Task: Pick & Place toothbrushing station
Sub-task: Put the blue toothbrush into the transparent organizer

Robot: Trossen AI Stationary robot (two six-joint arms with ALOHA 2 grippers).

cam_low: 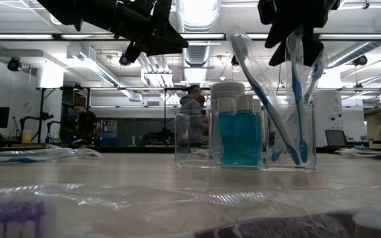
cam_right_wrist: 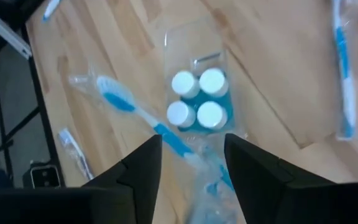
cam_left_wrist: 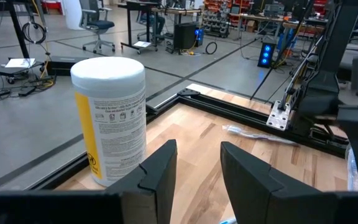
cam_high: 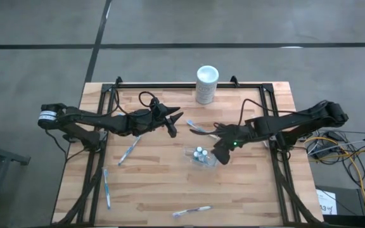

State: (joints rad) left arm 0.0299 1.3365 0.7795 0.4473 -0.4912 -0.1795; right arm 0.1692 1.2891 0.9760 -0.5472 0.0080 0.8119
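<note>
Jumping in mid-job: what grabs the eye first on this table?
The clear plastic cup at table centre, holding four white-capped teal tubes and wrapped toothbrushes, with the right gripper poised right above it. Next, the white cylinder at the far edge, and loose toothbrushes scattered across the wood.

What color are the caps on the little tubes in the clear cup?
White caps on teal tubes; the right wrist view shows them best.

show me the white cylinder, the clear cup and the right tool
white cylinder point(cam_high: 206, 84), high view, on its lid.
clear cup point(cam_low: 243, 139), low view, front wall.
right tool point(cam_right_wrist: 188, 163), right wrist view, between its fingertips.
</note>
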